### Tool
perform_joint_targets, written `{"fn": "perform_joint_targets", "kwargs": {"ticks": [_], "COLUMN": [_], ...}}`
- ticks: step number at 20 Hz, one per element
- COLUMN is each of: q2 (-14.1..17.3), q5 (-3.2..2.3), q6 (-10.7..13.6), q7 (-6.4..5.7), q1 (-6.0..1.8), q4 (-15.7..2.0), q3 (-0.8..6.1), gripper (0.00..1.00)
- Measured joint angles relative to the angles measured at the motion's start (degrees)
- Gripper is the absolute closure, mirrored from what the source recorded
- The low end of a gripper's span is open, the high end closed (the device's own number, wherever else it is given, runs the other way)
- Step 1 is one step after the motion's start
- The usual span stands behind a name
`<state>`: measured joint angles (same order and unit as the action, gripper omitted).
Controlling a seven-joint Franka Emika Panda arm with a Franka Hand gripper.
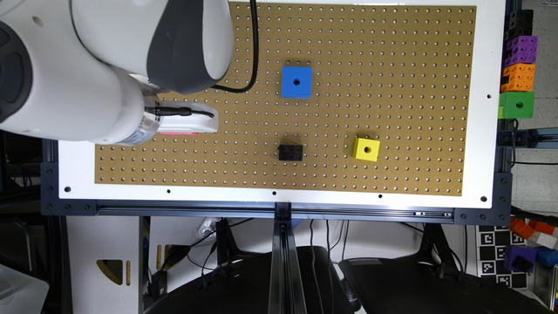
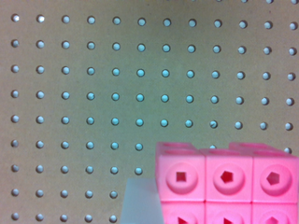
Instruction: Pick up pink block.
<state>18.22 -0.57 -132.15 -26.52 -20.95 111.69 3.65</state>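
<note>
While the white arm point(image 1: 87, 65) crowds the exterior view's left, its gripper point(image 1: 187, 124) hovers well above the brown pegboard point(image 1: 392, 65), well away from the blue cube point(image 1: 297, 82) toward the exterior view's left. A thin pink strip, the pink block point(image 1: 178, 133), peeks out along the gripper's underside, touching it. A black cable point(image 1: 255, 52) loops from the arm and passes near the blue cube. Below the blue cube in this view lies the black studded brick point(image 1: 291, 152), and the yellow cube point(image 1: 366, 149) rests about two cube widths from that brick, toward the exterior view's right. Far from the blue cube, off the board's edge on the exterior view's right, a green cube point(image 1: 517, 104) lies in a row with orange, purple and black bricks. From the wrist view, the pink block point(image 2: 229, 184) appears very close, its round studs with small dark holes facing the camera, the pegboard point(image 2: 117, 93) behind it. A pale, blurred shape point(image 2: 140, 203) touches the block's side; it is a finger, and the claw is clenched on the block.
</note>
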Motion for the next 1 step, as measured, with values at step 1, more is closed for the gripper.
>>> {"fn": "perform_joint_targets", "kwargs": {"ticks": [1], "q2": [-0.02], "q5": [0.00], "q6": [0.00], "q7": [0.00], "q1": [0.00], "q4": [0.00], "q3": [0.00], "gripper": [1.00]}}
